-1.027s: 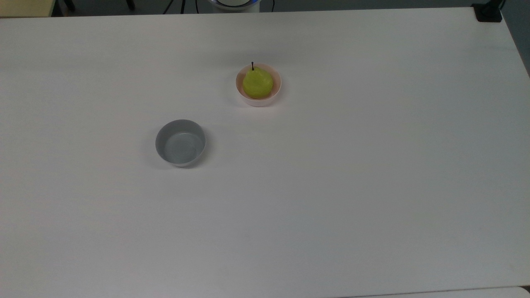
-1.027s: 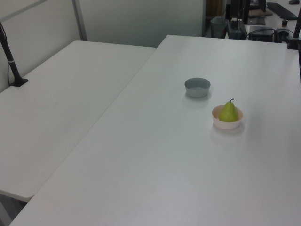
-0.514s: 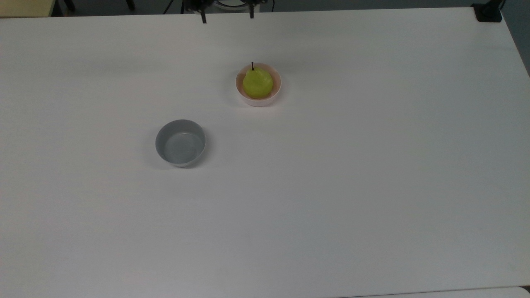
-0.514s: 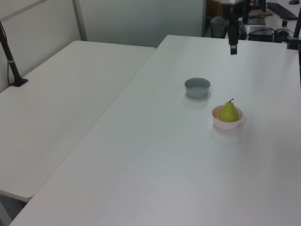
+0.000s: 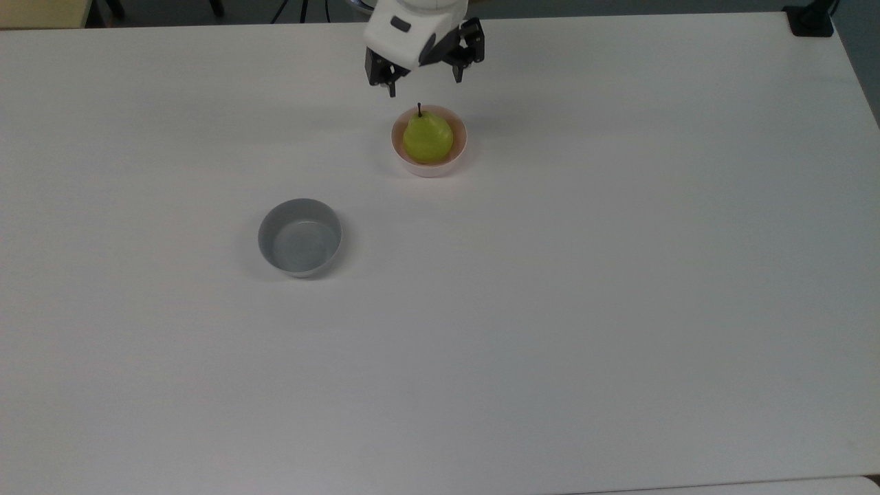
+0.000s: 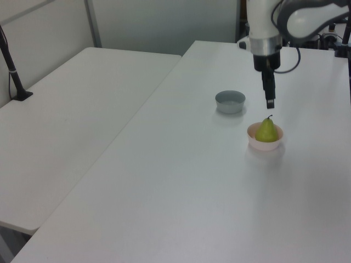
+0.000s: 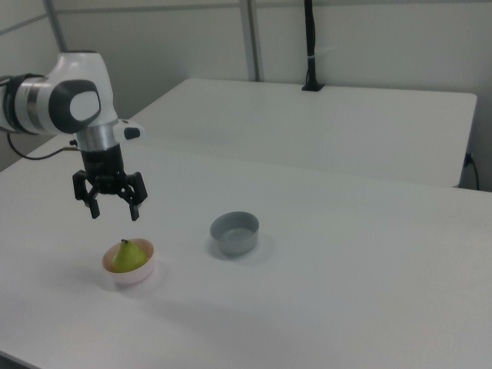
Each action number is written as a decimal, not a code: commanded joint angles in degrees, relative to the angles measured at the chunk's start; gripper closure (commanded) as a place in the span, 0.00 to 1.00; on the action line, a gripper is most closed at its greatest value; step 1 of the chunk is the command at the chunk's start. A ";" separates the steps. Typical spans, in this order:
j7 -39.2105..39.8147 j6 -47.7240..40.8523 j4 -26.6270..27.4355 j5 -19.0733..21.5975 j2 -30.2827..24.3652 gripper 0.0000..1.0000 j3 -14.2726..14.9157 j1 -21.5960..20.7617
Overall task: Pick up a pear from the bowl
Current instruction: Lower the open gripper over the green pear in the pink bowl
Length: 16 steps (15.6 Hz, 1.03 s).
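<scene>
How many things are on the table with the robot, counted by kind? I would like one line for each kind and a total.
Bowls: 2, the pink bowl and the grey bowl
Pears: 1, the pear, inside the pink bowl
Total: 3

Arm (image 7: 73,104): Franka Emika Panda, glossy white rounded shells with dark grey to black bands at the joints. One large bulbous white segment in the right view, with a black ring where it meets the next link. Wrist section a short grey-silver cylinder. A thin black cable trails from the arm.

Gripper (image 7: 114,212): black body under a white housing (image 5: 405,31); the housing carries a small dark oblong mark in the top view. Two slim black fingers (image 5: 392,86), angular, each tapering to a narrow tip.
</scene>
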<state>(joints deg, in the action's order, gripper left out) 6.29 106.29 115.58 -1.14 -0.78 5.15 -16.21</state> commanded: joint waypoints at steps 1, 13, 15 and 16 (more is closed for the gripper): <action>2.15 6.20 5.17 -0.18 -0.45 0.00 0.39 -1.36; 2.15 12.27 6.85 -2.20 5.70 0.13 0.39 -1.63; 2.15 12.36 7.11 -2.73 5.88 0.16 0.39 -1.54; 2.15 12.71 7.63 -3.25 5.88 0.16 0.39 -1.63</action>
<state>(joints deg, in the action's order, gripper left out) 7.45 116.59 121.23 -2.96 5.65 5.15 -17.33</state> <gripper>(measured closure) 0.141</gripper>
